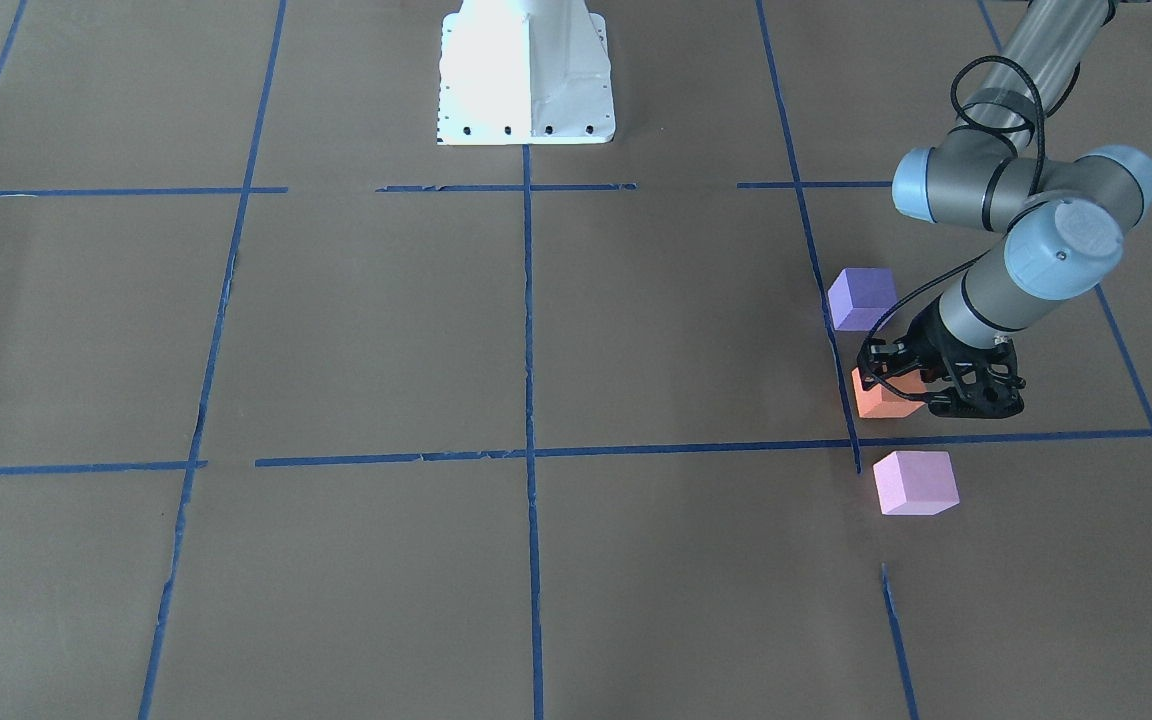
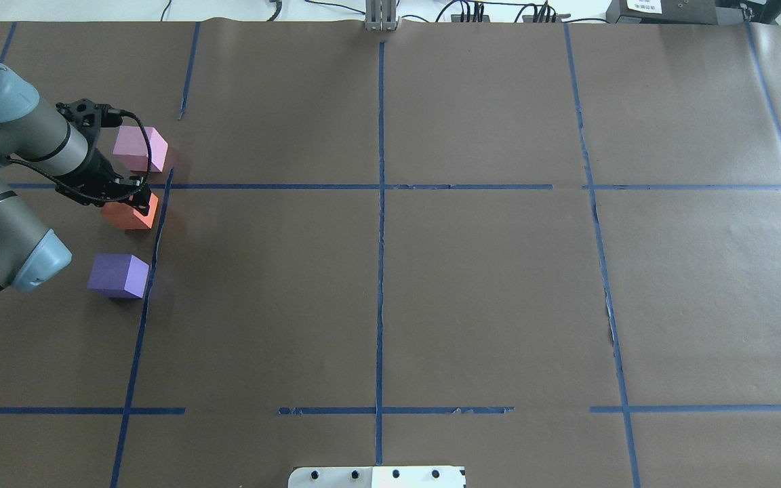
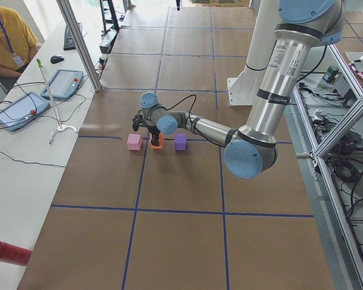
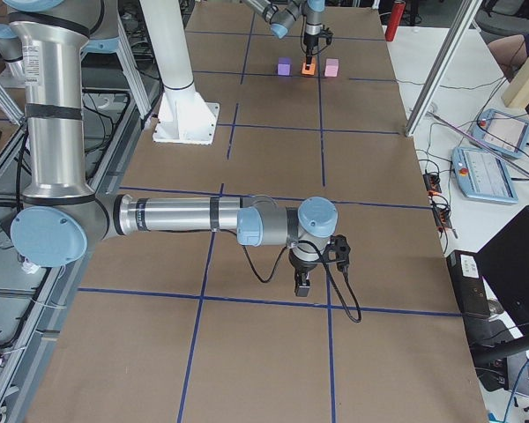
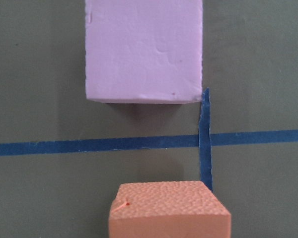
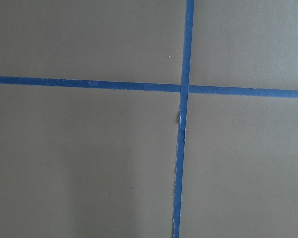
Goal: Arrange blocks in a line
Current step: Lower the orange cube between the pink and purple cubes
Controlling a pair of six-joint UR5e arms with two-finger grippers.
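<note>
Three blocks sit in a short row beside a blue tape line at the table's left side. They are the violet-purple block (image 2: 118, 275), the orange block (image 2: 129, 214) and the pale pink block (image 2: 139, 148). My left gripper (image 2: 131, 196) points down over the orange block, which rests on the table, with its fingers shut on it. The left wrist view shows the orange block (image 5: 170, 212) near and the pink block (image 5: 144, 49) beyond it. My right gripper (image 4: 301, 286) shows only in the exterior right view, low over bare table. I cannot tell if it is open.
Brown paper with a blue tape grid (image 2: 379, 186) covers the table. The white robot base (image 1: 526, 75) stands at the table's near middle edge. An operator's bench with tablets (image 3: 24, 109) runs along the far side.
</note>
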